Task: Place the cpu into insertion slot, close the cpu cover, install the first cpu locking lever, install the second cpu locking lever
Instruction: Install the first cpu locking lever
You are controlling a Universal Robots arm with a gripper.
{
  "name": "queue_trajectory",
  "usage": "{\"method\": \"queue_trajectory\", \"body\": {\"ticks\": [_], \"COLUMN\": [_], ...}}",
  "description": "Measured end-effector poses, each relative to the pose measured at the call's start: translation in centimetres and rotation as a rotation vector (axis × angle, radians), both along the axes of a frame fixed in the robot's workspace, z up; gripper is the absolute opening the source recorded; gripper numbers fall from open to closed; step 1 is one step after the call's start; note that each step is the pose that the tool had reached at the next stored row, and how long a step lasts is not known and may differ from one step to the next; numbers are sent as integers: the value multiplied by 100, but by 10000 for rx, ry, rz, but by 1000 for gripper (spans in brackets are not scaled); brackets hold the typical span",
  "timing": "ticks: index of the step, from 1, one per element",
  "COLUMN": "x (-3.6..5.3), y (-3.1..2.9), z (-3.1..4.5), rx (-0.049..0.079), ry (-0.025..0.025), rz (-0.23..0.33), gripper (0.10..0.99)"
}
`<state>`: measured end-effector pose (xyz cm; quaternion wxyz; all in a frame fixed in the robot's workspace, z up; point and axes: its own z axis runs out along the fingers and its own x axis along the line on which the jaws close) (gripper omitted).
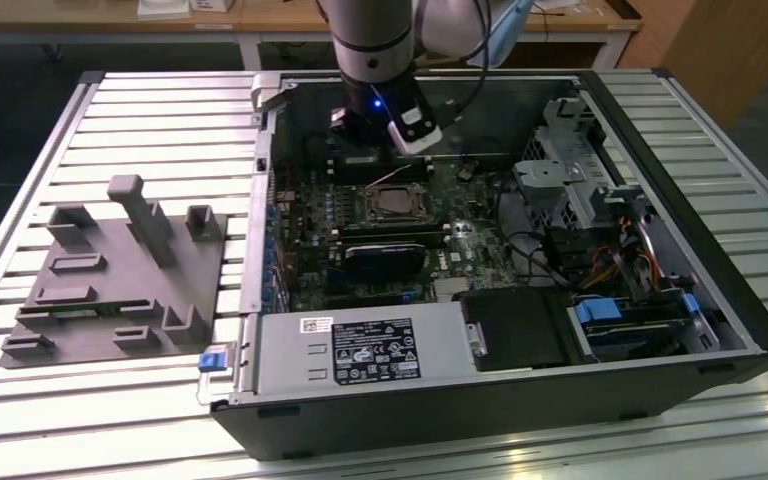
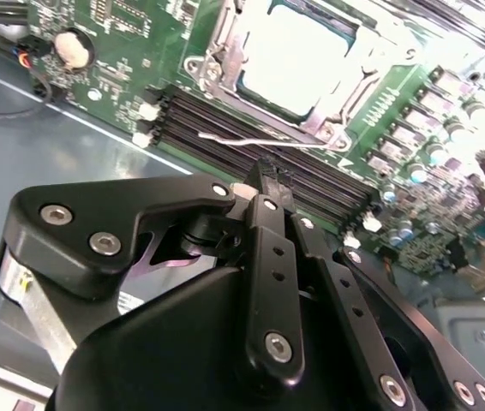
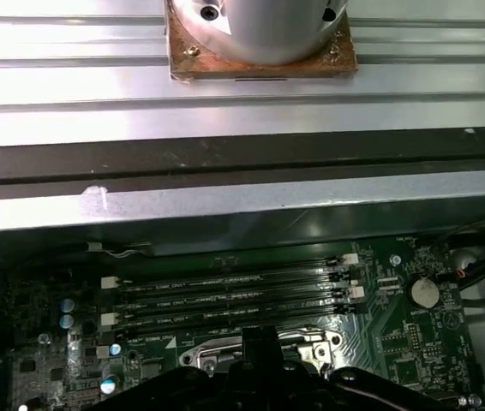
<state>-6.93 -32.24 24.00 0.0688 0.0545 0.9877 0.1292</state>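
Black gripper (image 2: 264, 181) links sit closest in the second wrist view; I'm shut, holding nothing. Beyond, the cpu (image 2: 298, 47) lies in the slot (image 1: 369, 207), mid-frame in the exterior view. The case (image 1: 518, 400) rests on a slatted metal table (image 1: 37, 420); wooden desks (image 1: 91, 15) line the top edge.

My fingers (image 3: 262, 342) cover part of the insertion slot (image 3: 315, 349); glare whites out the cpu (image 2: 298, 51) top.

Exterior view: high, mid-range, looking down into open case (image 1: 491, 420). Both wrist views: close over motherboard (image 2: 122, 60), sharing cpu slot (image 2: 212, 64) and memory slots (image 3: 225, 295).
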Motion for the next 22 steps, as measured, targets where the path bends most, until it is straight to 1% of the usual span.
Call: {"method": "queue_trajectory", "body": {"ticks": [3,4,5,6,12,17,22], "x": [0,0,0,0,0,-1,-1], "y": [-3,-4,-4,-4,-4,-3,-3], "z": [-17,-24,-32,-38,-42,-86,-121], "rx": [1,0,-1,-1,-10,-13,-39], "ry": [-186,-240,-283,-308,-315,-336,-337], "rz": [0,0,0,1,0,-56,-268], "gripper": [106,106,106,106,106,106,106]}}
